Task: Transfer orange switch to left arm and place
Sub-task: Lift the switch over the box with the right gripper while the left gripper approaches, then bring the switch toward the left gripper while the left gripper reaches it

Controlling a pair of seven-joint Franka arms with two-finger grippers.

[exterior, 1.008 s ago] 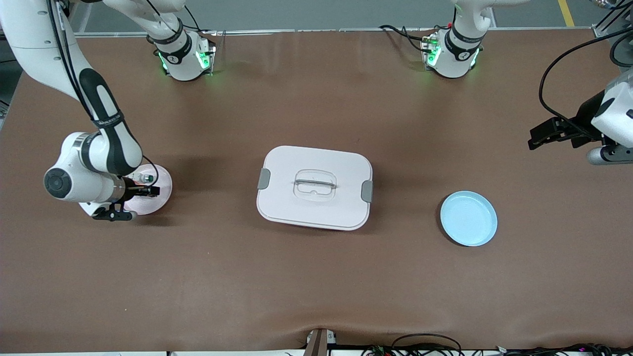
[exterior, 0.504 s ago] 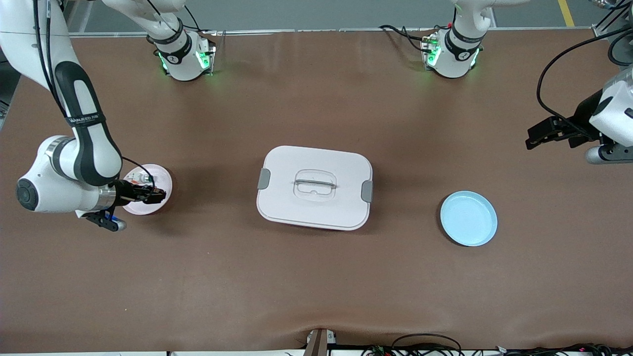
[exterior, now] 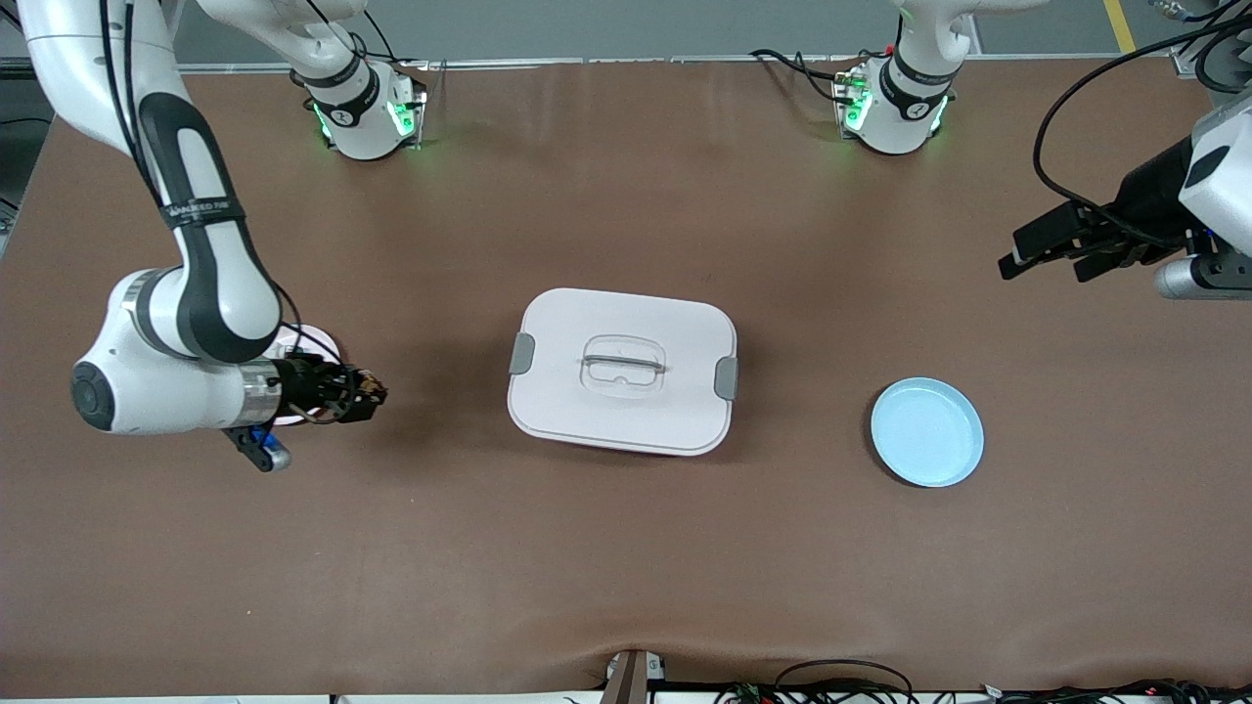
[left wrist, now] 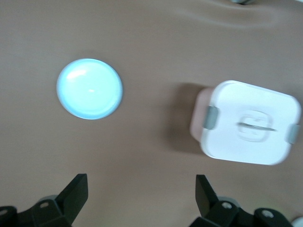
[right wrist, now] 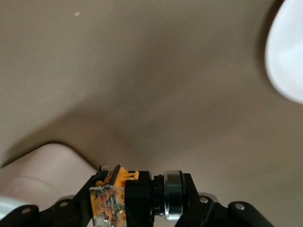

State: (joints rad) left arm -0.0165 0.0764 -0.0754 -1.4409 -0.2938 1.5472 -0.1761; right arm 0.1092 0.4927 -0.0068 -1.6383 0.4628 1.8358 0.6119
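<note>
Right gripper clamped on orange switch, above table between pink plate and box, left gripper fingers wide, over table.

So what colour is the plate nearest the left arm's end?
Light blue plate, plain; the front view shows it best.

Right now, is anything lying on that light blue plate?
No, the light blue plate shows only its bare surface in the front view.

box between 2 plates
</note>
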